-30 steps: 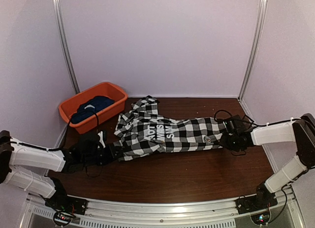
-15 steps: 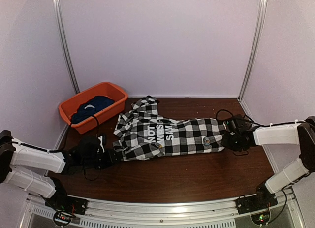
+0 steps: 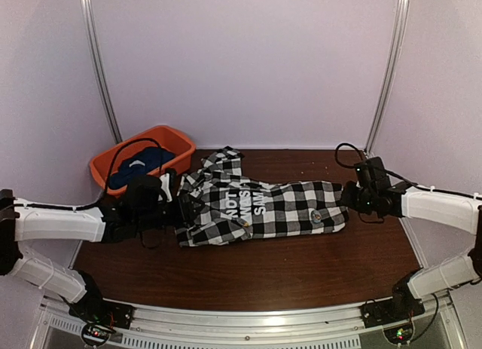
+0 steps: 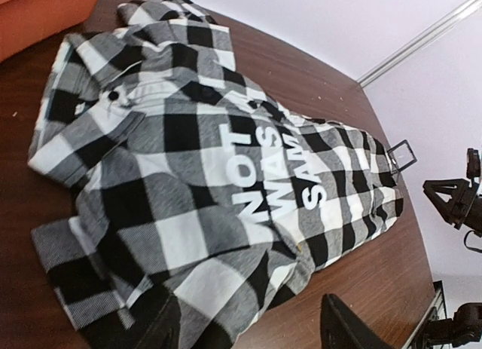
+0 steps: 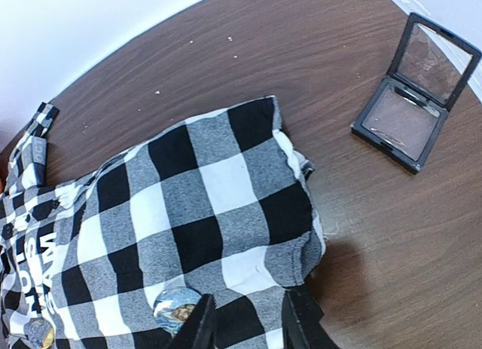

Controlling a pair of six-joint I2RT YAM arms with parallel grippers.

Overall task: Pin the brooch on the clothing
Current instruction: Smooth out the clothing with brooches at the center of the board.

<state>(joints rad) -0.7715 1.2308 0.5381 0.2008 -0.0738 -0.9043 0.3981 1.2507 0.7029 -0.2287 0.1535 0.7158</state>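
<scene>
Checked clothing (image 3: pixel 263 206) spread on table (image 3: pixel 263 273), left gripper (image 4: pixel 251 307) parted, right gripper (image 5: pixel 250 304) parted

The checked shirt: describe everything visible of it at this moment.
The checked shirt is soft woven cloth in black-and-white squares, with white block lettering. It lies spread, rumpled, on the dark wooden table, collar end toward the left gripper, hem toward the right gripper. A round shiny brooch sits on it near the hem. Both grippers are open, gripping nothing.
</scene>
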